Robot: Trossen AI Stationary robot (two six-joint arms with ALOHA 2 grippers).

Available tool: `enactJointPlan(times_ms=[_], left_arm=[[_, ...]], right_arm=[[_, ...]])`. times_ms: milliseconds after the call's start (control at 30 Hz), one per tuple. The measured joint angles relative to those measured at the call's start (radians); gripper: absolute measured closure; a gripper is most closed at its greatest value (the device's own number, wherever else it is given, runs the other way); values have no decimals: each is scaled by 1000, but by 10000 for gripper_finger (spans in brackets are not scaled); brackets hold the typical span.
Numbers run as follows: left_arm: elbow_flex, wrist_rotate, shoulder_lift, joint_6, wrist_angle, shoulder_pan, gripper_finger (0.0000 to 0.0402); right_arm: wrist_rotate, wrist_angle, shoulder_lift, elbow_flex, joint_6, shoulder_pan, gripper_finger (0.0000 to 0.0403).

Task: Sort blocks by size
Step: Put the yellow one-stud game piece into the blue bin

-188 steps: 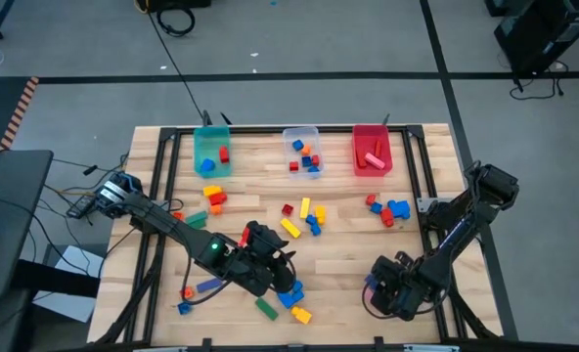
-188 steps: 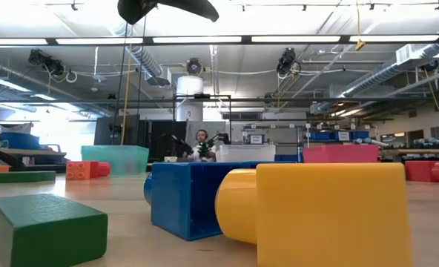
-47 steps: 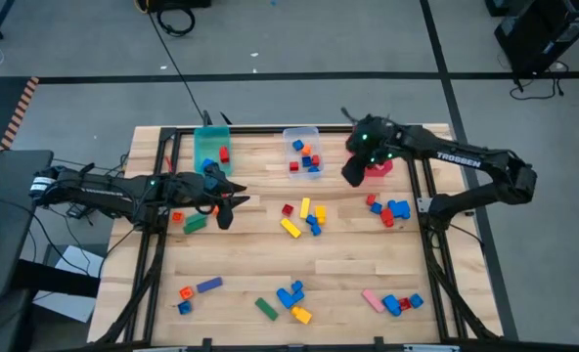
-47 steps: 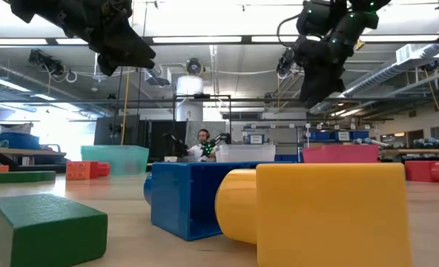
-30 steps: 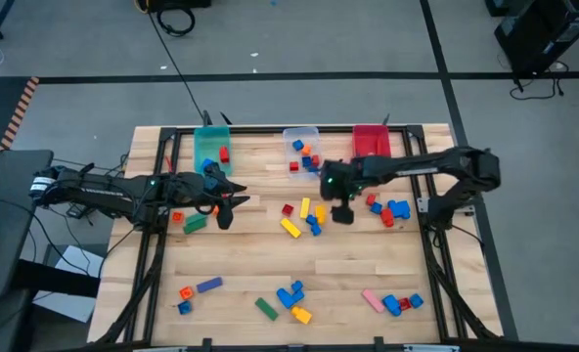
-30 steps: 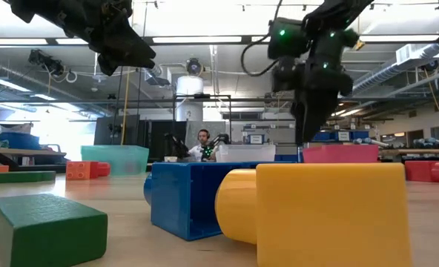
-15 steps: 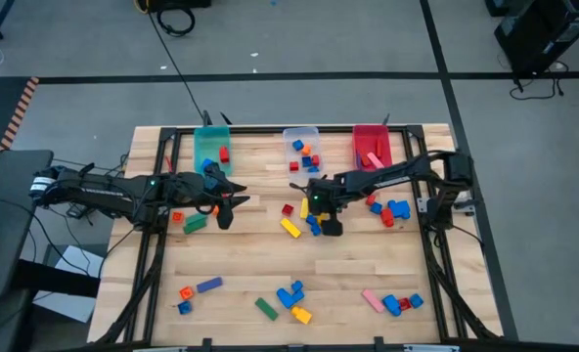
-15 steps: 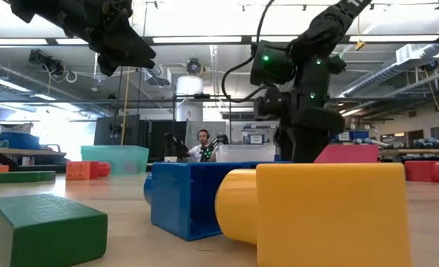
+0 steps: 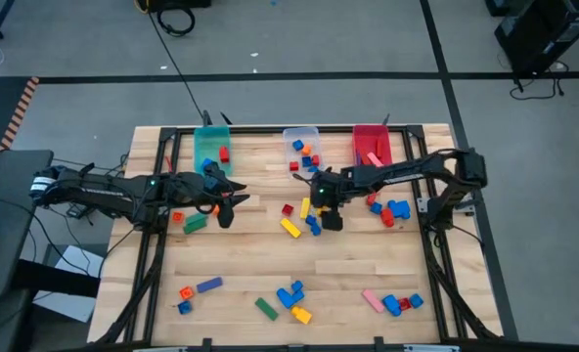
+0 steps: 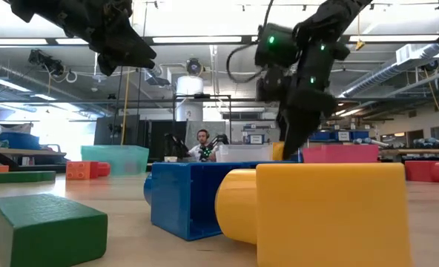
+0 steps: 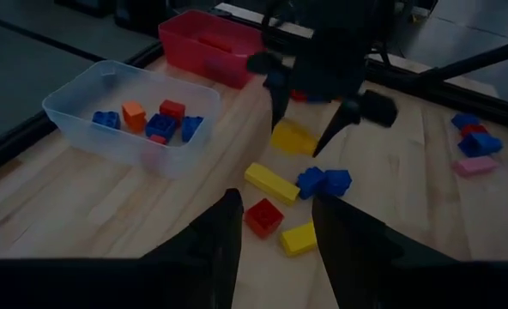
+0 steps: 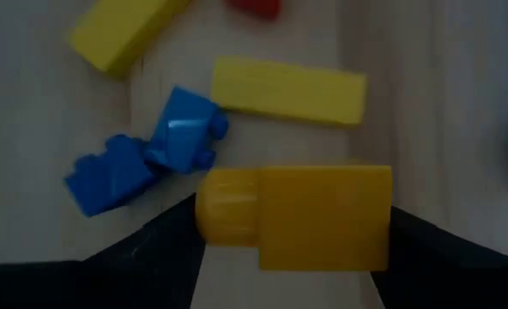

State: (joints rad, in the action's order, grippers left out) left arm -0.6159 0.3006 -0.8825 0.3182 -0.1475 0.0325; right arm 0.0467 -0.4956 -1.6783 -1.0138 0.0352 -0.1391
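— Right gripper (image 9: 325, 213) first: what's it got?

— A chunky yellow block (image 12: 297, 215), studs on one end. The jaws stand wide, one either side of it, and the pads look pressed onto both ends, so I'd call that a grip. Low down, there's a sliver of yellow at the fingertips, seemingly clear of the wood.

— Where is that on the table?

— Near the middle, over the central scatter. Two blue bricks (image 12: 181, 133) lie just beside it and a longer yellow bar (image 12: 288, 90) just past it — close, though I can't see either touching.

— Which way does the block lie?

— Its long axis runs finger to finger; the claw spans its length, not its width.

— And the bins?

— Along the 12 o'clock edge. From the claw, the clear bin (image 9: 302, 132) is about 11 o'clock and the red bin (image 9: 356, 147) about 1 o'clock. Both are near; which one suits this size is a guess.

— The other arm?

— Left gripper (image 9: 226, 210) hangs out at 9 o'clock, well apart, fingers parted and empty. The right arm is plainly nearer.
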Motion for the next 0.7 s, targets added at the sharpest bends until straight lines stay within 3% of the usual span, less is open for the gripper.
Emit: enactJointPlan(times_ms=[133, 300, 500, 700], left_arm=[[0, 16, 0, -50, 31, 0, 250], [0, 61, -1, -68, 181, 0, 250], [-1, 91, -22, -400, 362, 0, 250], [-57, 164, -129, -603, 458, 0, 250]], right_arm=[[0, 10, 112, 0, -43, -17, 124], [9, 130, 262, 0, -176, -60, 124], [157, 454, 350, -2, -472, -151, 123], [318, 745, 304, -2, -746, -207, 122]])
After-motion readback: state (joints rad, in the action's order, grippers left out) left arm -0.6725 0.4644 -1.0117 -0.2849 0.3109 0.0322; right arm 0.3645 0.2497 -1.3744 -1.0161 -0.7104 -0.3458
